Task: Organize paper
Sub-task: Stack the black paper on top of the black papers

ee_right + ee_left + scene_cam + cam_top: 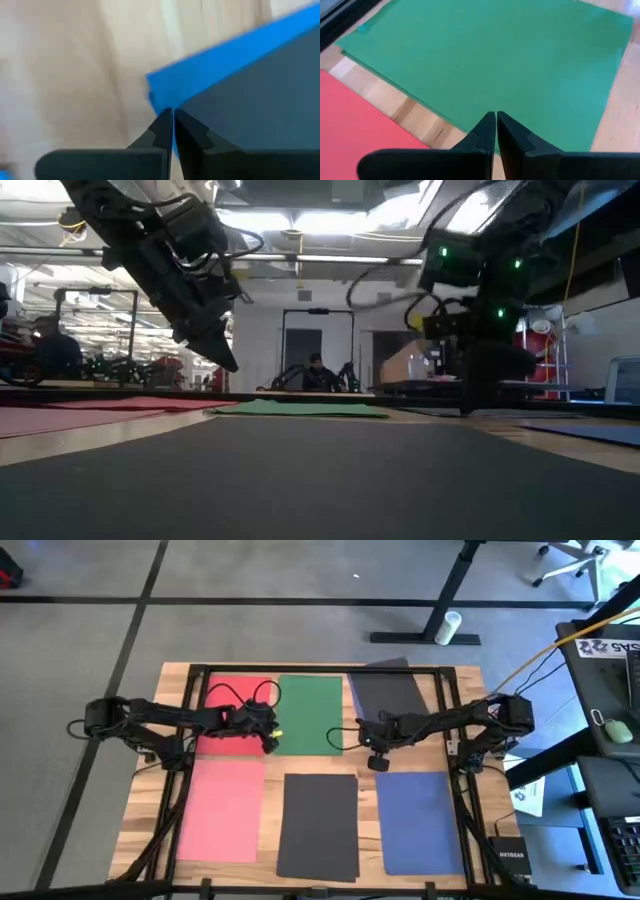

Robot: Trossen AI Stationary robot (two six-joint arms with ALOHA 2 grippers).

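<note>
At least seven sheets of paper lie flat on the wooden table. Red (232, 700), green (310, 715) and dark grey (392, 690) are along the far side. Pink (222, 810), a second dark grey (318, 825) and blue (418, 822) are along the near side. A blue sheet (210, 60) shows from under the far dark grey one (260, 105). My left gripper (496, 116) is shut and hangs above the green sheet's (510, 65) near left edge, clear of the table in the low view (225, 360). My right gripper (173, 112) is shut, low at that stack's near left corner. My right gripper's shut fingertips come down from above at the near left corner of the blue sheet (160, 95), which shows from under the dark grey sheet. Whether they touch the paper, I cannot tell. Both sheets lie flat on the table.
A black frame (320, 668) runs around the table's far side and along both sides. A small black box stands on the table's near right corner, and off the table's right side stands a desk with a keyboard (625, 835). Bare wood shows between the sheets.
</note>
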